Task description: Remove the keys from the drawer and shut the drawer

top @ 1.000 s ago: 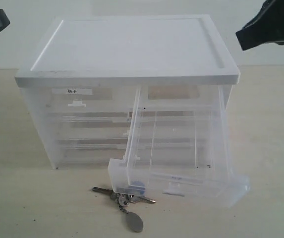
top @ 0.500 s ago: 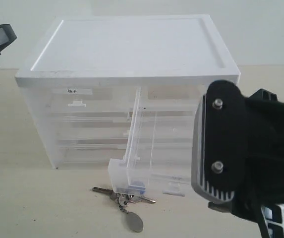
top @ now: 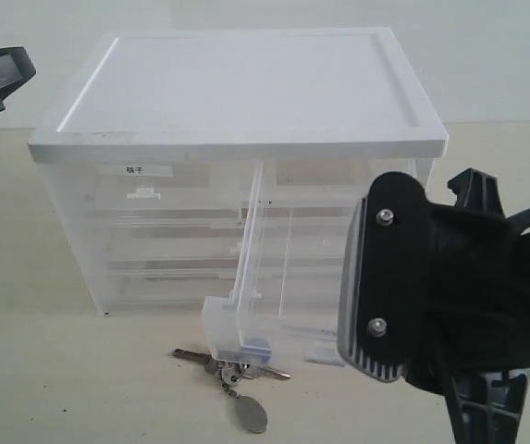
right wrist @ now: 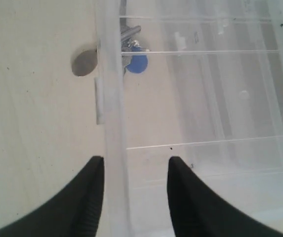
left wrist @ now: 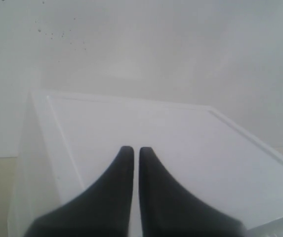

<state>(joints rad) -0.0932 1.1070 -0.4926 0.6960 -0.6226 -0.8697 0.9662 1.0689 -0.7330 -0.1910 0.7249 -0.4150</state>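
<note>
**Keys out by the look of it, drawer not shut yet**

On the right gripper (right wrist: 135, 162) the jaws are spread, and the front wall (right wrist: 112, 128) of the drawer (top: 246, 268) is taken between them. Nothing is pinched, they're just set either side of the plastic. That placing is probably meant for shoving the drawer home, since it's pulled far out. The white tab handle (right wrist: 100, 101) is left alone, further along that wall.

On the left gripper (left wrist: 132, 150) the jaws are pressed together on nothing. They're parked well apart from the drawer, off to the left of the cabinet (top: 237, 92) top, likely to be kept out of the way.

The keys (top: 232, 370) are found on the surface (top: 61, 388) right at the drawer's front corner. The grey tag (top: 251, 416) is out in front and the blue cap (right wrist: 137, 61) is seen through the plastic, so part of the bunch seems tucked beneath. It could get dragged on the push. Much of the drawer front is hidden by the right arm (top: 468, 296) in the exterior view.
</note>
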